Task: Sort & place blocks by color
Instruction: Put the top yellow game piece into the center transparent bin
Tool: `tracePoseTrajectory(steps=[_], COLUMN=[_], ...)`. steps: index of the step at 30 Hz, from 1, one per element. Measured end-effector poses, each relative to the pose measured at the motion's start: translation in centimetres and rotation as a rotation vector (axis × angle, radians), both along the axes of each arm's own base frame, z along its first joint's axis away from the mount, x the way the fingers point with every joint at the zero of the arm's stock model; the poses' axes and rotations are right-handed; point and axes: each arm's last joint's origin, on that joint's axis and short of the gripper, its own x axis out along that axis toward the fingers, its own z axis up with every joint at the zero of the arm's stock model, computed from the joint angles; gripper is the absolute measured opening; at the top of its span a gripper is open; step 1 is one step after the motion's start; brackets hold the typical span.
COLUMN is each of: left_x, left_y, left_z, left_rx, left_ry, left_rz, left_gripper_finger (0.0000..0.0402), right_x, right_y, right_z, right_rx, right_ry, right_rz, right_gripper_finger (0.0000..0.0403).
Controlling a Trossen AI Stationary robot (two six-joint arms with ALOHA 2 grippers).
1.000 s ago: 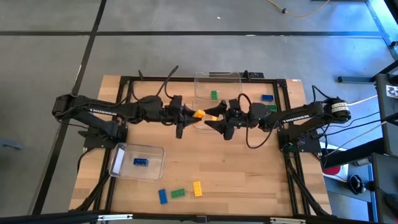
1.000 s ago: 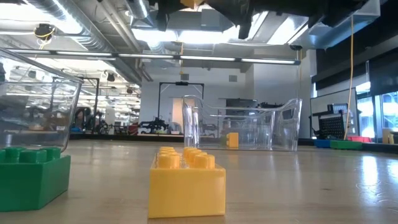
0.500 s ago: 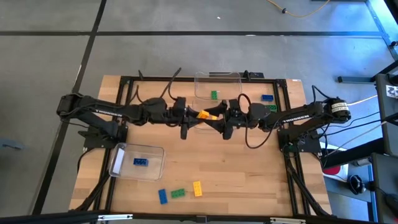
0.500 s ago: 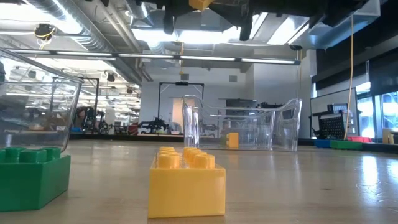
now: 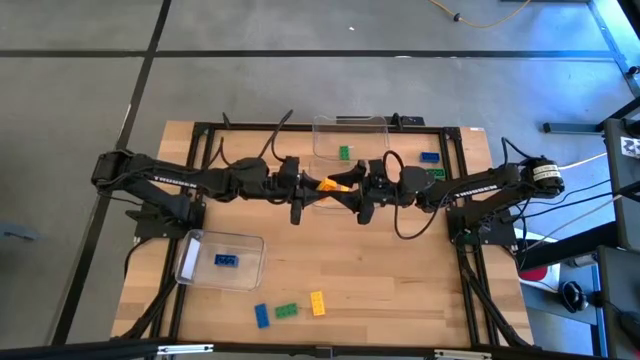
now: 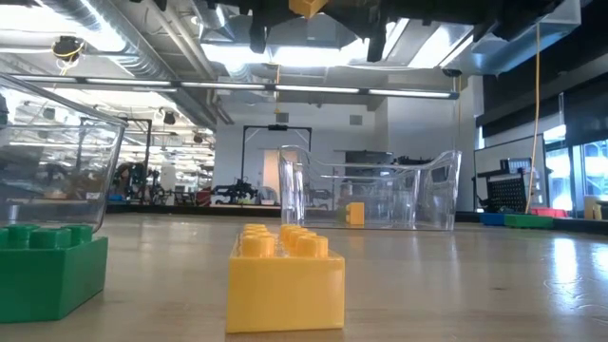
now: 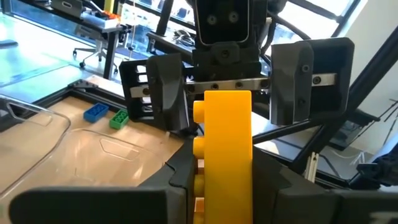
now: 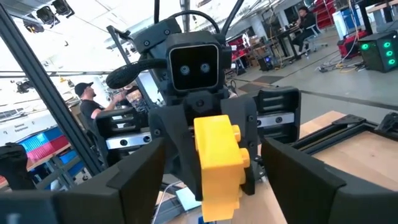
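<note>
A yellow-orange block point(image 5: 327, 184) hangs high above the table's middle, with my left gripper point(image 5: 316, 186) shut on it. It also shows in the left wrist view point(image 7: 227, 149) and at the low view's top edge point(image 6: 306, 6). My right gripper point(image 8: 217, 186) faces it from the table's right and is open. Its fingers point(image 7: 160, 87) stand on either side of the block's free end without touching it. My left gripper pinches the block's end nearest it point(image 7: 244, 186) between its two fingers, one on the studded face and one on the face opposite. The fingers come level from the table's left. The block sticks out ahead of them toward the right gripper, lifted clear of the table.
A clear bin point(image 5: 370, 125) at the far middle holds a green block point(image 5: 344, 153). A second bin point(image 5: 245, 262) at the near left holds a blue block point(image 5: 226, 261). Blue point(image 5: 429, 158) and green point(image 5: 437, 173) blocks lie at the far right. Blue point(image 5: 261, 315), green point(image 5: 286, 310) and yellow point(image 5: 318, 303) blocks lie near the front edge.
My left gripper has carried the yellow-orange block a little toward the table's right, in between the right gripper's fingers. The right gripper's fingers have drawn somewhat closer together around the block's free end.
</note>
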Motion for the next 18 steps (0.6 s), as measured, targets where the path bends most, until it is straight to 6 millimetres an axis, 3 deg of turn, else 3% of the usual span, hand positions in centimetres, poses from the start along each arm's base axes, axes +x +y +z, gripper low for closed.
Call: tracePoseTrajectory(steps=[18], left_x=[0.00], left_y=[-0.04], left_z=[-0.04], left_rx=[-0.003], left_ry=[0.004], left_rz=[-0.019], left_gripper_finger=[0.0081], right_x=[-0.01], right_y=[0.05], right_z=[0.00], right_rx=[-0.005], right_ry=[-0.001], right_rz=[0.023], right_gripper_finger=[0.0257])
